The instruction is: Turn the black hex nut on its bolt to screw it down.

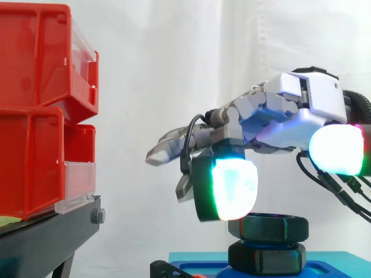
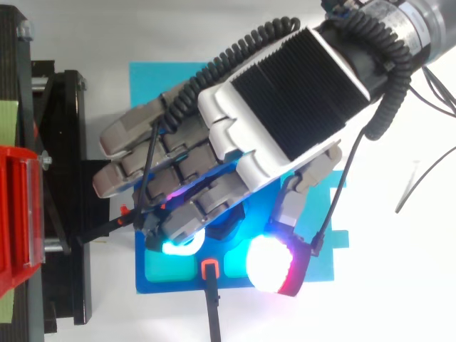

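From my station I judged we were at the approach, with the grip not yet made. The hand (image 1: 278, 116) hung over the black hex nut (image 1: 269, 227), its fingers loosely spread and reaching left, clasping nothing. One glowing fingertip pad (image 1: 235, 188) pointed down at the nut's upper left edge, touching it or just short; I could not tell which. The thumb pad (image 1: 336, 149) sat up and to the right, apart from the nut. The nut rode above a second black hex piece (image 1: 266, 258) on the blue base (image 1: 330, 263), well right of the red bins (image 1: 35, 116). The next move, as I read it, called for lowering the hand, bringing thumb and finger onto opposite flats, then twisting without slipping off.
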`<move>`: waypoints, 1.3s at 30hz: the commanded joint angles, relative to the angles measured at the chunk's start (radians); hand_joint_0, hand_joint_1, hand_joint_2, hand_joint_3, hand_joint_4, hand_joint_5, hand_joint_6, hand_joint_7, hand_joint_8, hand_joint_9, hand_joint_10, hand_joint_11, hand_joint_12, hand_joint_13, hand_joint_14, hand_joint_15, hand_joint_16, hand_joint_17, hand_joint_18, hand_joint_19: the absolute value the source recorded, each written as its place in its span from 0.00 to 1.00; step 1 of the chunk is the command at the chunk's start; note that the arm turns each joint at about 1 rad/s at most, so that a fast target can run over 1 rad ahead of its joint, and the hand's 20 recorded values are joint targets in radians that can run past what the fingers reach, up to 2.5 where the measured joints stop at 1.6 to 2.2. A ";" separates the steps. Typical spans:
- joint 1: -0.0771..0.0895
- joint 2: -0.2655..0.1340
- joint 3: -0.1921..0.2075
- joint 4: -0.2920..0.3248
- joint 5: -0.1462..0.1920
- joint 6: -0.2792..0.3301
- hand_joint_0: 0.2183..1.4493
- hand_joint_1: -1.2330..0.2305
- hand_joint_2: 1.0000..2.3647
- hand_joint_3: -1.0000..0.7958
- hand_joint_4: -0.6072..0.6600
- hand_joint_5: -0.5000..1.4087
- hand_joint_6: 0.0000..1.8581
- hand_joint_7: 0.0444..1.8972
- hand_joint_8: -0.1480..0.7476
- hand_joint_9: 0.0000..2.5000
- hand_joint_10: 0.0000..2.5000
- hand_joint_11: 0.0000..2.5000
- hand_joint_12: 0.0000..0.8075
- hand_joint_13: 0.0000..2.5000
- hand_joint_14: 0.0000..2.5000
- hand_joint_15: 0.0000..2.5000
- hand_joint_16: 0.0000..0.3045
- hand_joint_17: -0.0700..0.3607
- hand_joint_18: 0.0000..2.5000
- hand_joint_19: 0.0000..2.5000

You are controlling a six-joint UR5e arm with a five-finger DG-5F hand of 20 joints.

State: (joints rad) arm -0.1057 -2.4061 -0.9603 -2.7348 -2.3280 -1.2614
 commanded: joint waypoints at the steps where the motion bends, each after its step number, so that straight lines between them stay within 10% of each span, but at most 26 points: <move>1: -0.012 -0.001 -0.005 0.060 -0.033 0.043 0.18 0.58 0.00 0.28 0.57 0.17 0.36 0.53 0.39 0.27 0.00 0.14 0.14 0.15 0.00 0.06 0.04 0.23 0.00 0.14; 12: -0.040 -0.001 -0.072 0.244 -0.074 0.162 0.18 0.58 0.00 0.28 0.58 0.17 0.35 0.53 0.39 0.27 0.00 0.14 0.13 0.15 0.00 0.06 0.04 0.23 0.00 0.15; 33: 0.023 -0.001 -0.051 0.290 0.013 0.200 0.18 0.58 0.00 0.28 0.58 0.18 0.32 0.57 0.39 0.27 0.00 0.14 0.14 0.14 0.00 0.06 0.04 0.23 0.00 0.15; 39: 0.037 -0.002 -0.120 0.339 0.052 0.135 0.18 0.58 0.00 0.28 0.58 0.18 0.32 0.58 0.39 0.27 0.00 0.14 0.14 0.14 0.00 0.06 0.04 0.23 0.00 0.15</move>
State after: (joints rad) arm -0.0744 -2.4080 -1.0599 -2.4184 -2.2871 -1.1133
